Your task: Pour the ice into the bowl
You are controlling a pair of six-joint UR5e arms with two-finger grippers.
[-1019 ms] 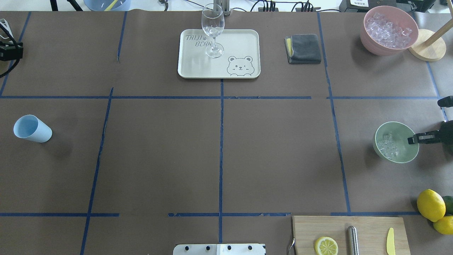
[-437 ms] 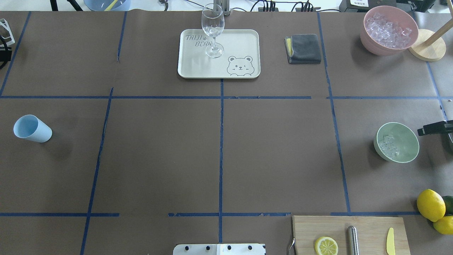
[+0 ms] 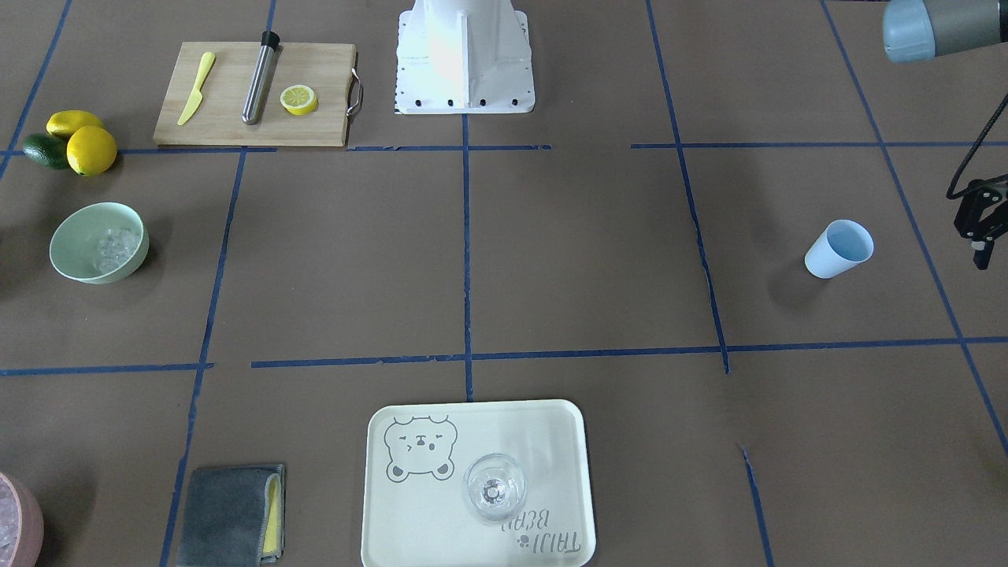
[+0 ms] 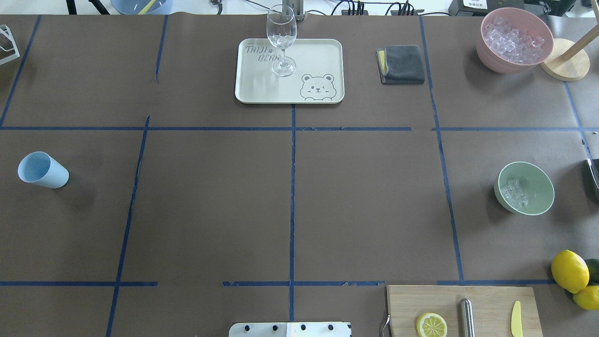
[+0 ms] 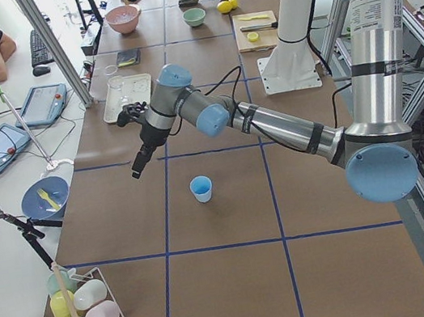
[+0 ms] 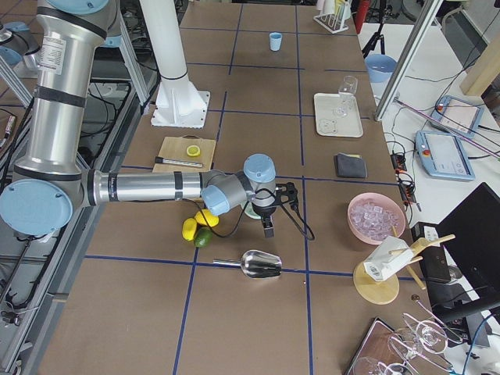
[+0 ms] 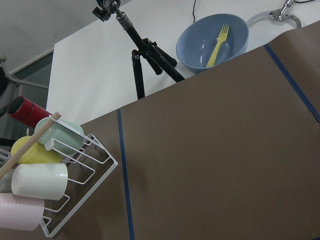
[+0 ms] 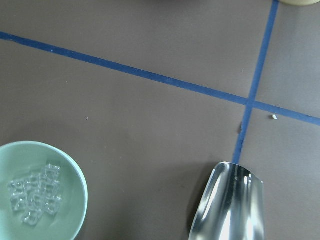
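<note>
The pale mint-green bowl (image 4: 533,185) stands at the table's right side with a small heap of clear ice (image 4: 514,194) in it. It also shows in the front view (image 3: 79,244) and in the right wrist view (image 8: 70,175), with the ice (image 8: 34,199) low on the left. My right gripper (image 6: 268,228) shows in the right side view and at the top edge of the left view, hanging just beside the bowl; it is open. My left gripper (image 3: 980,232) hovers past the light blue cup (image 3: 839,248); it is open.
A metal scoop (image 8: 230,205) lies on the table right of the bowl. A pink bowl full of ice (image 4: 514,40) stands far right. A tray (image 4: 262,89) with a wine glass (image 4: 281,40), a grey cloth (image 4: 401,64), lemons (image 4: 569,270) and a cutting board (image 4: 486,304) are also there.
My right gripper drew back to the right from over the bowl's rim and left the overhead view. My left arm's black part also left that view's left edge.
</note>
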